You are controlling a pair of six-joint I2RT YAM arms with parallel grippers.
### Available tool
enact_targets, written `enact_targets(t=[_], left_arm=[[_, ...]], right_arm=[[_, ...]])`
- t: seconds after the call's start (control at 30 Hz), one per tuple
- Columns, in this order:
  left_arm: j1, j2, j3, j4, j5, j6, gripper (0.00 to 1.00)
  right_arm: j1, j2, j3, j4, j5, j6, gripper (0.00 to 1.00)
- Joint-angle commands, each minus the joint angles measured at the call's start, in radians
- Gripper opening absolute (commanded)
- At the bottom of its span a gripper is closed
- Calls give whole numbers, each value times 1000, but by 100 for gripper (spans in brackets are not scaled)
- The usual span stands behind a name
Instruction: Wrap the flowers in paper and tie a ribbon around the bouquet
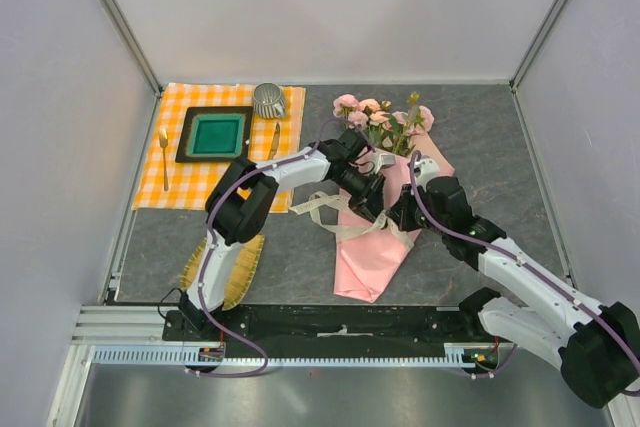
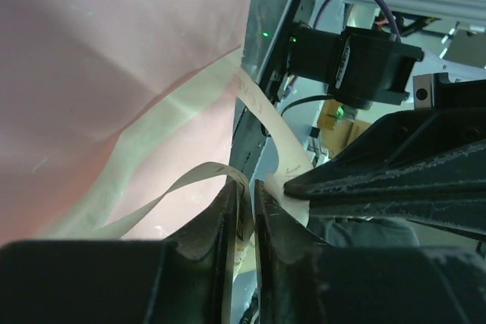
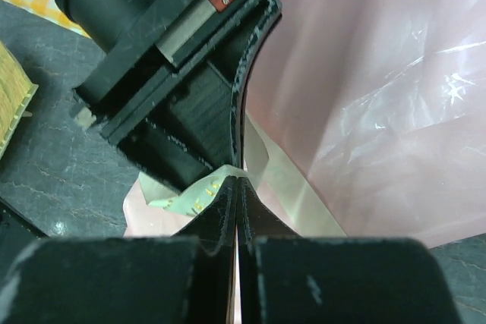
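Nearest the lens, the cream flat fabric ribbon (image 3: 285, 187) is pinched in the closed right hand (image 3: 238, 185), judged to be hanging slack across the pink paper-wrapped bouquet (image 1: 375, 237) laid on the grey surface (image 1: 500, 147), while another strand is flanked by the narrowly parted left hand (image 2: 244, 187), its grip indeterminable.

The bouquet (image 1: 372, 247) lies right of the cloth (image 1: 200, 185) (tray (image 1: 214, 134) on it), ribbon (image 1: 312, 203) across its middle.

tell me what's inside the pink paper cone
Pale pink flowers poke out of the top of the pink paper. Their stems lower down are covered by the paper and cannot be seen.
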Motion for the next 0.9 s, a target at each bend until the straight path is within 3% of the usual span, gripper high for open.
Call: enact_targets(t=[0.0, 0.2, 0.33, 0.47, 0.67, 0.87], left_arm=[[-37, 54, 48, -17, 161, 60, 22], [-51, 66, 33, -25, 147, 75, 32], [-51, 49, 18, -3, 121, 65, 40], [-48, 51, 7, 11, 142, 65, 43], [-48, 57, -4, 17, 176, 69, 46], [-46, 72, 2, 40, 196, 46, 45]], right_arm=[[6, 35, 3, 69, 25, 60, 0], [6, 56, 34, 4, 91, 126, 9], [4, 107, 124, -218, 163, 174, 20], [6, 145, 197, -366, 180, 227, 49], [4, 153, 324, -573, 251, 246, 70], [4, 127, 365, -731, 282, 328, 72]])
